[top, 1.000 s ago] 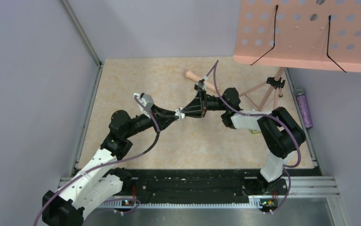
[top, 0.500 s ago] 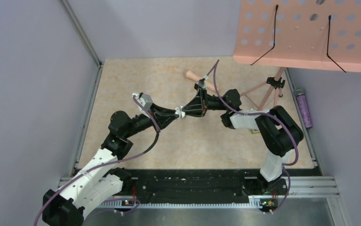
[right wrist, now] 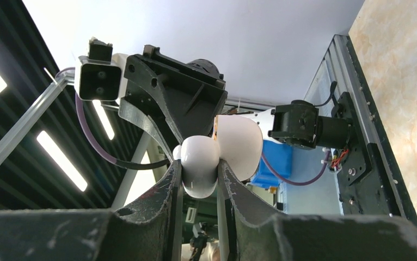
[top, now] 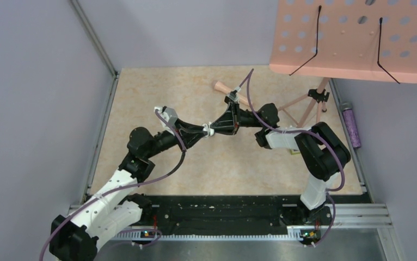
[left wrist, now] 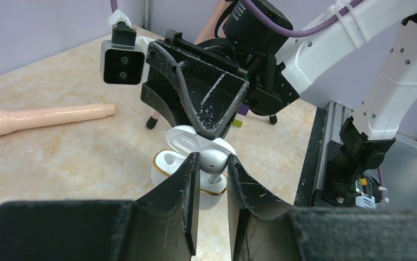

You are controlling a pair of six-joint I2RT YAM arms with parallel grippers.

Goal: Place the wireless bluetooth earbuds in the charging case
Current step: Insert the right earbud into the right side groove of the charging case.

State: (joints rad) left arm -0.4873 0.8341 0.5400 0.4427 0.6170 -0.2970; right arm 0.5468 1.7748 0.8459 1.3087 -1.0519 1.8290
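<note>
Two arms meet tip to tip over the middle of your counter [top: 157, 92]: the left arm [top: 141, 145] reaches in from the left, and the right arm [top: 322, 149] folds back in from the right. A pink perforated stand [top: 353, 38] overhangs the far right corner. A peach rod [left wrist: 48, 116] lies flat on the counter beyond the meeting point.

Your right fingers [right wrist: 177, 171] are narrowed onto the white case [right wrist: 200, 163], pinching its rounded shell from both sides. From the left wrist you see the case with its lid swung up toward the right arm and a gold rim around the open body.

Your left fingers [left wrist: 194, 163] are closed to a narrow gap on one earbud [left wrist: 213, 159], head up and stem down, just above the case's right-hand socket. You cannot tell whether the stem has entered the socket. You also cannot tell whether the left-hand socket holds anything.
</note>
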